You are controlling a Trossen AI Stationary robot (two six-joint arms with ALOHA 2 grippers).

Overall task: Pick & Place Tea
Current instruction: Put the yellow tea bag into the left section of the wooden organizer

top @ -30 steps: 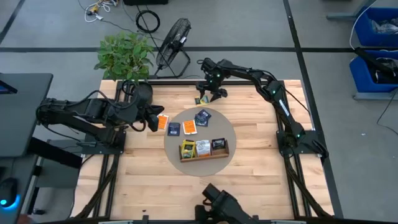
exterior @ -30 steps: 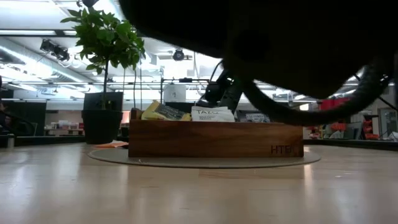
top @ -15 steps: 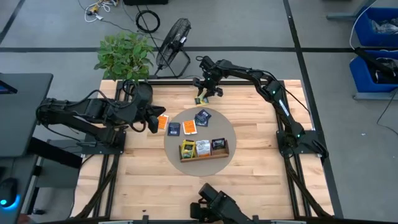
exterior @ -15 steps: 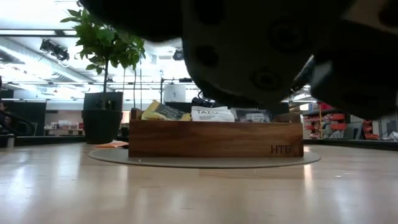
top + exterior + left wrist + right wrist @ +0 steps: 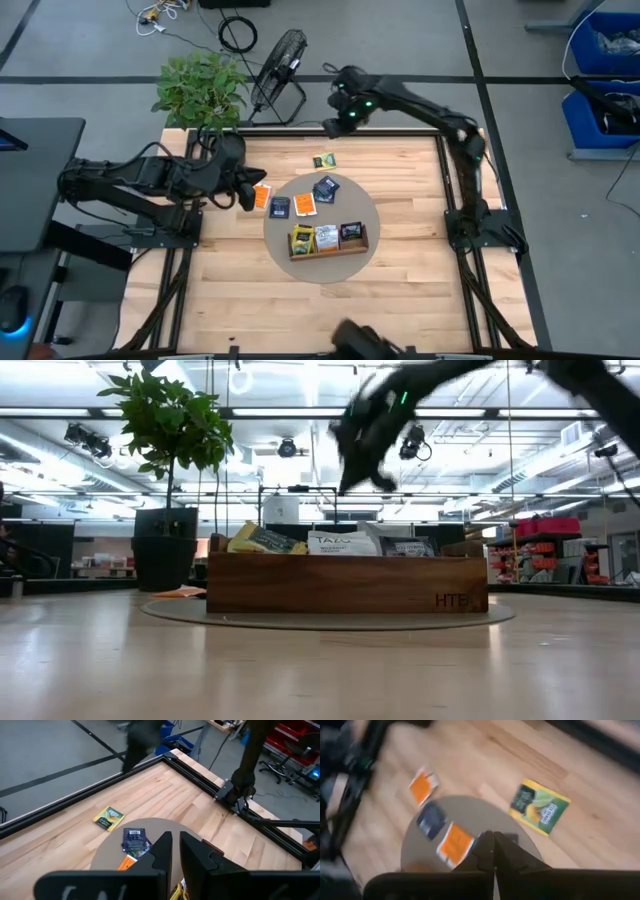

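- Six loose tea packets lie flat on the table, plus three more standing in the wooden tray (image 5: 328, 252).
- The yellow-green packet (image 5: 324, 160) lies alone on the bare wood at the far side of the table, apart from the round grey mat (image 5: 372, 228); nothing touches it. The right wrist view shows it (image 5: 539, 807) face up.
- On the far part of the mat lie two overlapping dark blue packets (image 5: 326, 188), with an orange packet (image 5: 304, 204) and another dark blue packet (image 5: 280, 207) to their left.
- A second orange packet (image 5: 262, 196) lies on the wood just left of the mat, near the left gripper.
- In the tray, on the near part of the mat, stand a yellow packet (image 5: 301, 240) in the left compartment, a white packet (image 5: 326, 237) in the middle and a dark packet (image 5: 350, 233) in the right; the low view shows their tops above the tray's front wall (image 5: 340, 584).
- The right gripper (image 5: 340, 122) is raised over the table's far edge, beyond the yellow-green packet; its fingers (image 5: 485, 851) are pressed together with nothing between them.
- The left gripper (image 5: 244, 190) waits over the left side of the table; its fingers (image 5: 162, 851) stand nearly together, a narrow gap between them, holding nothing.
- A potted plant (image 5: 200, 88) stands on the table near the far left corner, and a fan (image 5: 277, 62) stands on the floor beyond.
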